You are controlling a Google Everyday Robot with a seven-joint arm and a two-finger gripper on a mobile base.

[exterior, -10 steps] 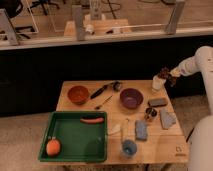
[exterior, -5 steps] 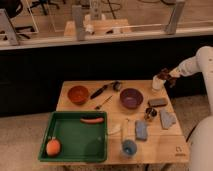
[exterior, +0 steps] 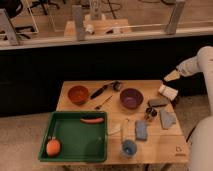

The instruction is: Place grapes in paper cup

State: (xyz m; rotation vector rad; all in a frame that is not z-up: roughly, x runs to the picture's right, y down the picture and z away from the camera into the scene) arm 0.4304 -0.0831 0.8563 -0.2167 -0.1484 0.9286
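A dark, elongated block is lying on the wooden table, right of the purple bowl. The paper cup is a small white cup at the table's right edge, just beyond the block; it looks tilted. My gripper hangs at the end of the white arm, which reaches in from the right. It is just above and slightly right of the paper cup and holds nothing that I can see.
An orange bowl, a black brush and a utensil lie at the back left. A green tray holds a thin orange-red sausage and an orange fruit. A blue cup and bluish packets stand in front.
My gripper has shifted slightly to the right above the paper cup. The paper cup has tipped onto its side; the other things on the table have not moved.
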